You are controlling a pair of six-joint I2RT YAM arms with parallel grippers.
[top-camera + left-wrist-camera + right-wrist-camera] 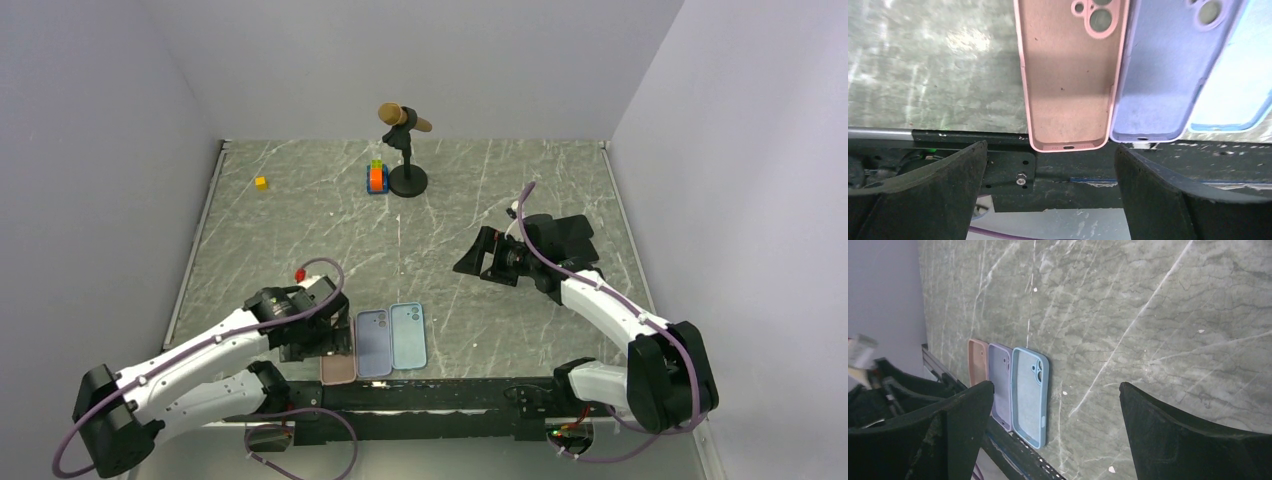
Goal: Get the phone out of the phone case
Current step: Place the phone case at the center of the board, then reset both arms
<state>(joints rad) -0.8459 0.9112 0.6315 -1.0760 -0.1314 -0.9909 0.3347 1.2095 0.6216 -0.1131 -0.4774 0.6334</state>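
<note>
My left fingers (938,185) stand wide open, holding nothing, poised just over the near end of the pink case (1068,75), which lies hollow side up at the tabletop's (923,65) near edge. Beside it, edge to edge, lie a purple case (1168,75) and a blue case (1243,75), both also showing bare interiors. My right fingers (948,430) hang open and empty over the tabletop's right side, well apart from the row. Dark phones lie on the tabletop's right side, behind my right gripper. With all three shells looking empty, I judge the removal done, or nearly so.
</note>
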